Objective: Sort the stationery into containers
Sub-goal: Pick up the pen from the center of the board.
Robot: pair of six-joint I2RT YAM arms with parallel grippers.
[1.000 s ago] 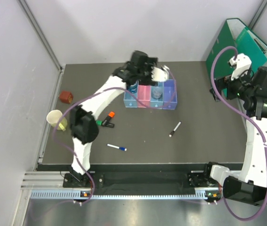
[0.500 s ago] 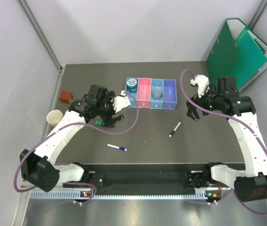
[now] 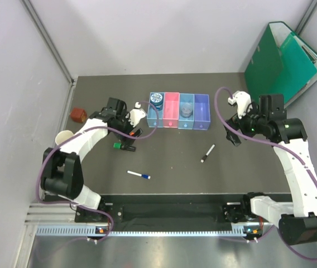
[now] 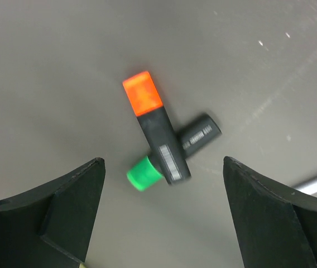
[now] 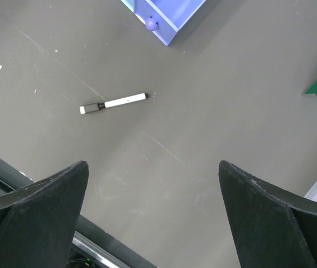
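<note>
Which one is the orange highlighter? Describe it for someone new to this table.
Look left of the row of bins, on the dark table under the open left gripper. Two black-bodied highlighters lie crossed there. The orange highlighter lies on top, its orange cap setting it apart from the green-capped one beneath.

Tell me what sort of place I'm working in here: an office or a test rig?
Probably a lab test cell, not an office: a dark table boxed in by plain panel walls, a slotted metal rail along its near edge, and a staged row of small bins.
</note>
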